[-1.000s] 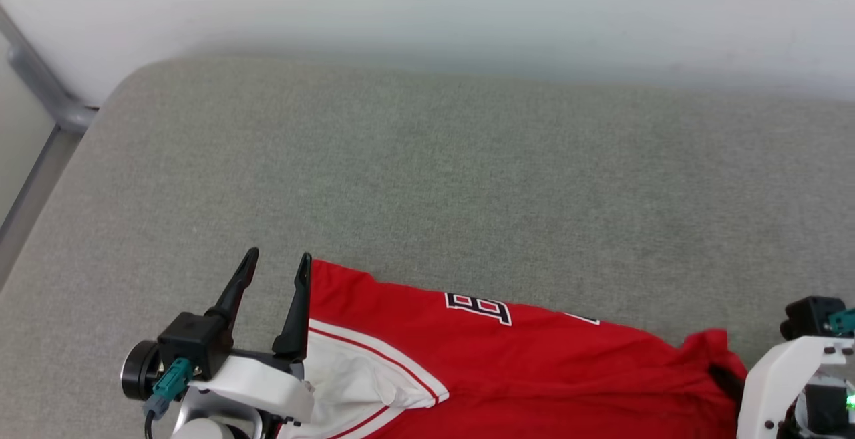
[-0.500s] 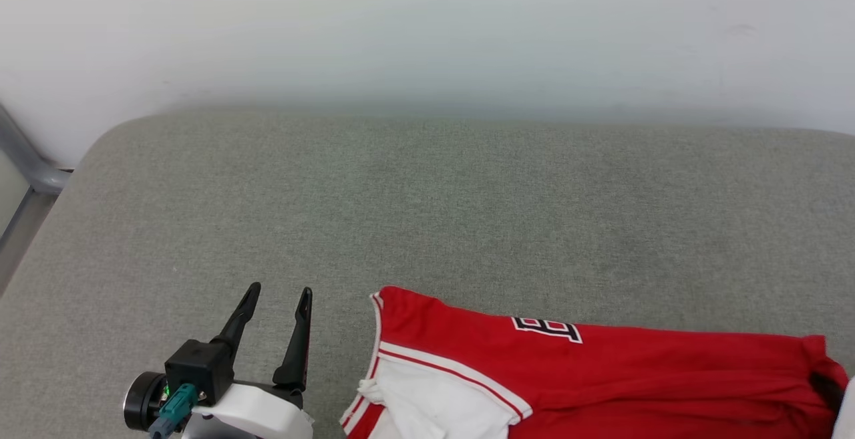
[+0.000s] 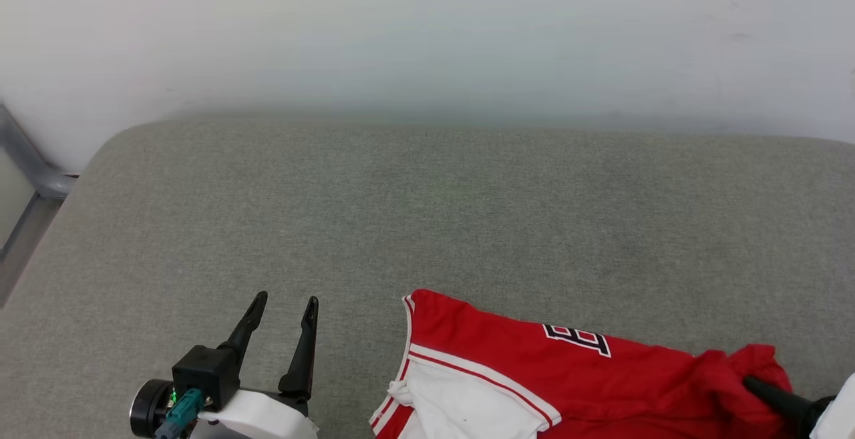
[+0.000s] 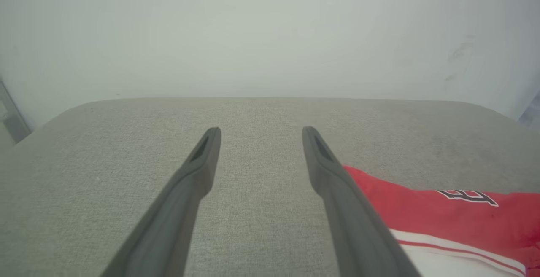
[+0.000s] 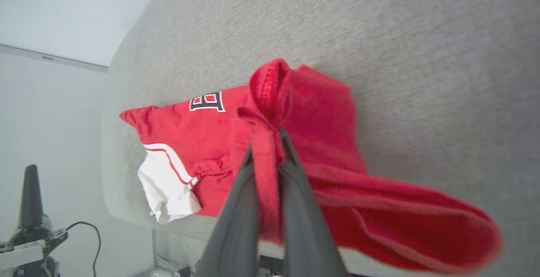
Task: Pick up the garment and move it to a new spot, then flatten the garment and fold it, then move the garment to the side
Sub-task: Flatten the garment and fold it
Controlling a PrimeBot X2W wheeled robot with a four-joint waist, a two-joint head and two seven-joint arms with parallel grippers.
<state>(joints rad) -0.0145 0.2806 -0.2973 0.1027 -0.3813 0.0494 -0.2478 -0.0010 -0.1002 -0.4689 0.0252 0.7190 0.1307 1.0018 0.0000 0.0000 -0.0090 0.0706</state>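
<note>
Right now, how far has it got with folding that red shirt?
Early days. Done: right gripper shut on a fold of the garment. In hand: the move across the grey cushion; left gripper open, empty. Left: flattening, folding, setting aside; it lies bunched.

Grey fabric pad (image 3: 427, 225) w/ rounded corners in front of me; red garment (image 3: 494, 339) lies at its near edge, partly bunched.
</note>
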